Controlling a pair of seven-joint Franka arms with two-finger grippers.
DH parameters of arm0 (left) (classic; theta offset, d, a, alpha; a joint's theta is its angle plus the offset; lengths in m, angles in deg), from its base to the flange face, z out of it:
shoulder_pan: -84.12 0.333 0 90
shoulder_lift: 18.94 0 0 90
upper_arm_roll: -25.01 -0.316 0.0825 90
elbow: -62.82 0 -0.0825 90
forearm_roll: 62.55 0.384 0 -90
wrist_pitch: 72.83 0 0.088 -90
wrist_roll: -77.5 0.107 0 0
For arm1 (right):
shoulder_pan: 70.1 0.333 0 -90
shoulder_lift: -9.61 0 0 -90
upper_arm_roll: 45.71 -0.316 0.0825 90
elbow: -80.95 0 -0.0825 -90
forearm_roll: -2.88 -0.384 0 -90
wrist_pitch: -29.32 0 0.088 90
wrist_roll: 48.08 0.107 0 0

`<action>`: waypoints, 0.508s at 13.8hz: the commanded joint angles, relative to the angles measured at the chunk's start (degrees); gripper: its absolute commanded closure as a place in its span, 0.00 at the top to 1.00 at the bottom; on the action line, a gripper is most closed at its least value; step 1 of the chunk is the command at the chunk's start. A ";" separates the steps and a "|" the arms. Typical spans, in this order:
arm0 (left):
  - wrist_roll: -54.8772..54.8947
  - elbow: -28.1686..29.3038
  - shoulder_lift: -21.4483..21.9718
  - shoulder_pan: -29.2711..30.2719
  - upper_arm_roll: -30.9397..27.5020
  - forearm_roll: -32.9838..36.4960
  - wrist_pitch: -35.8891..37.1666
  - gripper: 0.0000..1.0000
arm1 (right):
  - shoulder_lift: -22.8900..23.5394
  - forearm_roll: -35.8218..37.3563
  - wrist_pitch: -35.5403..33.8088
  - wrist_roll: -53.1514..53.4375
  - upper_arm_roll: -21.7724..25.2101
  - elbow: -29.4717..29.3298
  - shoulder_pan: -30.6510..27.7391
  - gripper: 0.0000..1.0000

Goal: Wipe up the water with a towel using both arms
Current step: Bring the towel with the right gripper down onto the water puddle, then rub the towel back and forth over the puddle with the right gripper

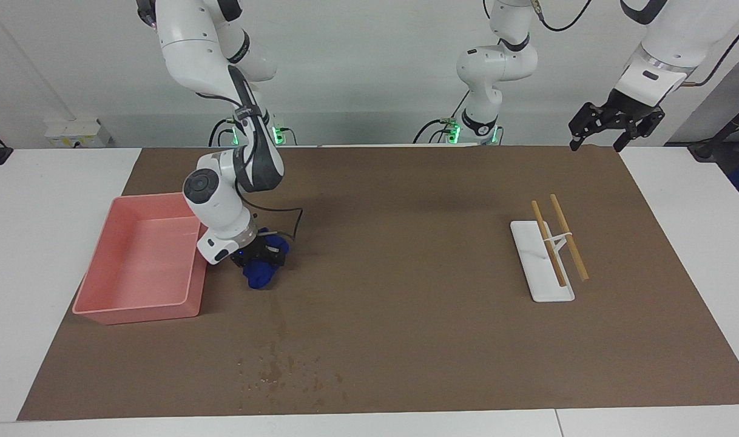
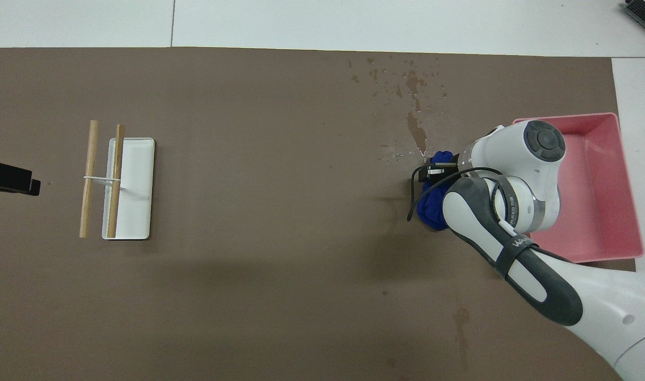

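Blue towel (image 1: 262,274), a crumpled wad, hangs low over the brown mat beside the pink tray; water (image 1: 280,358), dark streak and droplets, lies farther from the robots

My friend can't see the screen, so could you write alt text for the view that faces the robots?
The right pincer, shut on a blue towel, holds it low over a brown mat beside a pink tray, short of the water spots. The left pincer waits open above the mat's corner; a white tray carries two wooden sticks.
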 commanded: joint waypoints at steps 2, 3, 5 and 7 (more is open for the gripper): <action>0.30 1.86 1.54 0.67 0.48 -0.17 -0.42 1.00 | 8.32 0.05 2.10 -0.05 -0.33 -12.84 1.97 0.00; 0.30 1.86 1.54 0.67 0.48 -0.17 -0.42 1.00 | 9.46 -0.03 2.46 -0.05 -0.33 -14.77 2.06 0.00; 0.30 1.86 1.54 0.67 0.40 -0.17 -0.42 1.00 | 12.01 -0.03 4.73 -0.14 -0.51 -19.16 3.19 0.00; 0.30 1.86 1.54 0.67 0.48 -0.25 -0.42 1.00 | 14.03 0.23 8.86 -1.62 -0.51 -21.45 4.08 0.00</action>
